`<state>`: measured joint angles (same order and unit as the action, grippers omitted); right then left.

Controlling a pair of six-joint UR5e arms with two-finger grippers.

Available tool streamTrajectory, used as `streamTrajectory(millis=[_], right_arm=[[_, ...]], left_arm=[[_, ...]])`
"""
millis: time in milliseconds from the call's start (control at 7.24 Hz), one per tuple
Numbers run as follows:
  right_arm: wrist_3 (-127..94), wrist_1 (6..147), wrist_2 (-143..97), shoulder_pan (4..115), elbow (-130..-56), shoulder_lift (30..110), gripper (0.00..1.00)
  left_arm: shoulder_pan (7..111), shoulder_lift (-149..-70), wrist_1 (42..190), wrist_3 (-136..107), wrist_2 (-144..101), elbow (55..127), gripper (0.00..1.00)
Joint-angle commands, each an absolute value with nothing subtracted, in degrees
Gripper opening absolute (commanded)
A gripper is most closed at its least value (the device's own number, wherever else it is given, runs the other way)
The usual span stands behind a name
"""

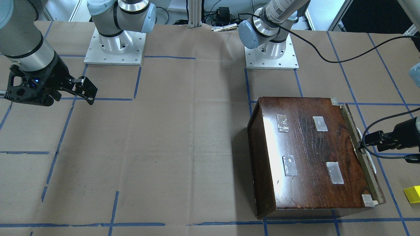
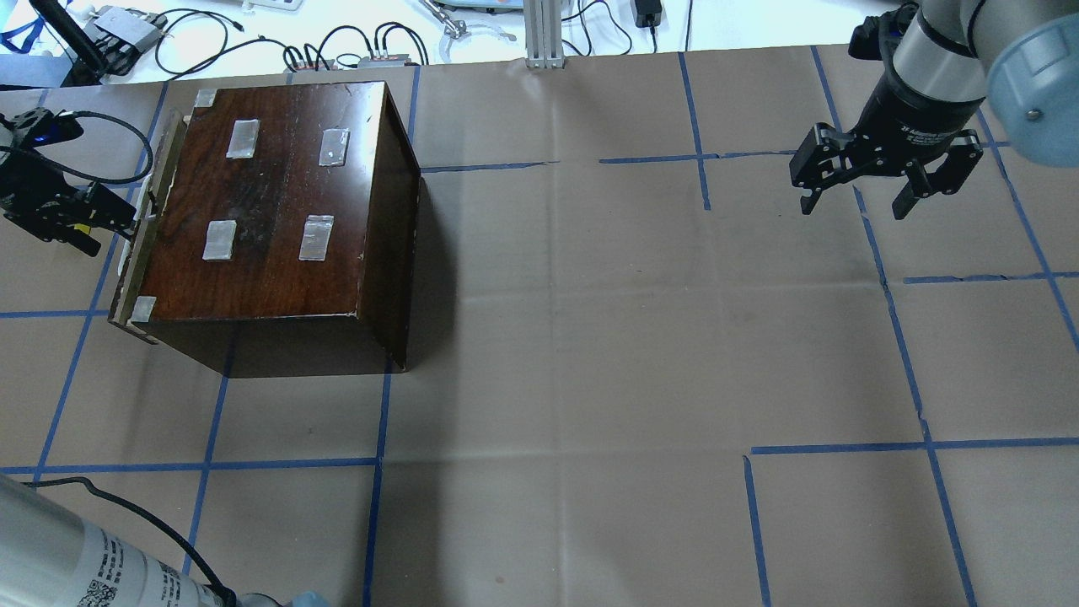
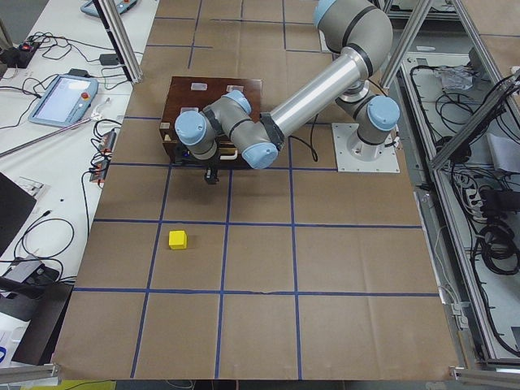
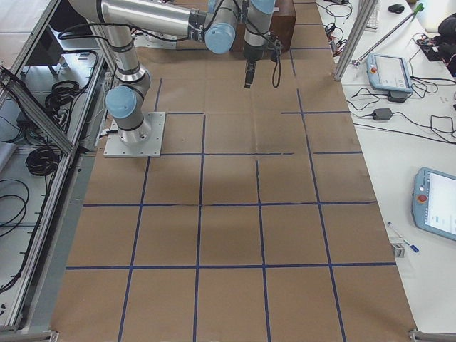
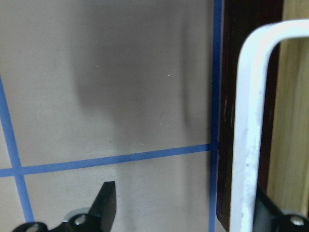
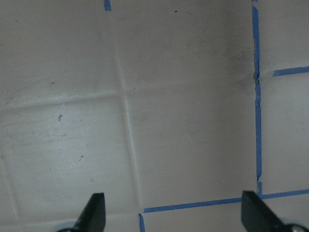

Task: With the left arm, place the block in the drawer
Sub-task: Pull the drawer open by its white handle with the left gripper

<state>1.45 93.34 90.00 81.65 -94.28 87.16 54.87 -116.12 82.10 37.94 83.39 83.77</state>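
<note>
The yellow block (image 1: 413, 194) lies on the paper beside the box's drawer end; it also shows in the exterior left view (image 3: 177, 240). A bit of it shows in the overhead view. The dark-brown box (image 2: 278, 202) stands at the table's left. Its drawer (image 1: 365, 165) front stands slightly out from the box, with a white handle (image 5: 248, 121). My left gripper (image 5: 186, 205) is open at the drawer front, with the handle between its fingers, close to one finger (image 5: 265, 212). It also shows in the overhead view (image 2: 114, 228). My right gripper (image 2: 856, 202) is open and empty, far from the box.
Brown paper with blue tape lines covers the table. The arm bases (image 1: 115, 46) stand at the robot's edge. Cables and boxes (image 2: 126, 29) lie beyond the far edge. A black cable (image 1: 328, 59) loops to the left arm.
</note>
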Motion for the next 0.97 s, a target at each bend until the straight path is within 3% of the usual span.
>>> streamTrajectory(millis=[0, 829], right_arm=[[1.5, 93.3, 90.0, 81.7, -94.3, 87.2, 1.00], [1.5, 93.3, 90.0, 81.7, -94.3, 87.2, 1.00]], left_arm=[[54.3, -116.1, 82.0, 37.9, 86.4, 83.8, 0.90], [51.2, -117.7, 81.9, 38.0, 88.3, 81.8, 0.92]])
